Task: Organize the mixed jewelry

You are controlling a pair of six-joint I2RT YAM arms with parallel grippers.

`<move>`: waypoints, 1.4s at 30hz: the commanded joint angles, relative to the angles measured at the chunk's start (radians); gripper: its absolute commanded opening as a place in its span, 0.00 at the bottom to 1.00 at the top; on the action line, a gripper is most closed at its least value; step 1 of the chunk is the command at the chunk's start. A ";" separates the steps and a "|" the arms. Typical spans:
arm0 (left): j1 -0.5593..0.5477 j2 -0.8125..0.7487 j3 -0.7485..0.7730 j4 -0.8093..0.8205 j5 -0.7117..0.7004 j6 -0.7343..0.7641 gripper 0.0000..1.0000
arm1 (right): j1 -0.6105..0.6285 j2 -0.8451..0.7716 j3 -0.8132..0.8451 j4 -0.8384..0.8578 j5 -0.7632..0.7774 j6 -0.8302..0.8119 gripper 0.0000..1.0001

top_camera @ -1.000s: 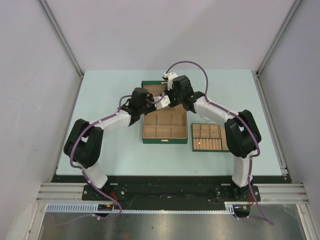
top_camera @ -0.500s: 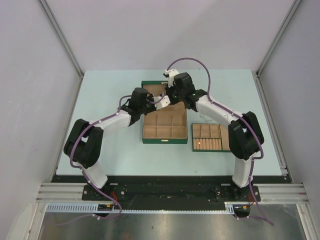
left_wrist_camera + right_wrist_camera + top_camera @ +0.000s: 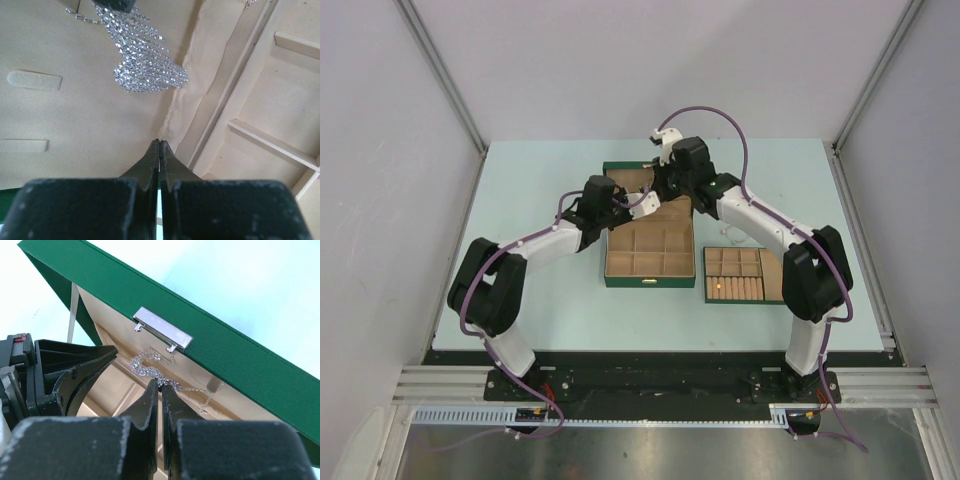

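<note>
One necklace [image 3: 145, 65] | light, limp, tangles easily; pinch beaded cluster, not fine chain | right gripper [image 3: 160, 382] clamped on it, just under box lid [image 3: 225, 352]; left gripper [image 3: 159, 142] closed, nothing seen held

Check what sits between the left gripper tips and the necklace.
Nothing sits there. In the left wrist view, only bare tan lining separates the shut left gripper from the necklace.

One box [image 3: 649, 282], one tray [image 3: 721, 263], one necklace [image 3: 145, 67]
</note>
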 commanded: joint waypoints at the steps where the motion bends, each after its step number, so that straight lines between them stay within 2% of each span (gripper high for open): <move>1: -0.027 -0.024 0.021 -0.021 0.092 -0.039 0.00 | -0.006 -0.049 0.050 0.012 0.001 -0.004 0.00; 29: -0.032 -0.033 0.018 -0.029 0.098 -0.036 0.00 | -0.026 0.002 0.067 0.035 0.032 -0.026 0.00; 42: -0.033 -0.033 0.029 -0.038 0.102 -0.042 0.00 | 0.003 0.013 0.007 0.069 0.058 -0.044 0.00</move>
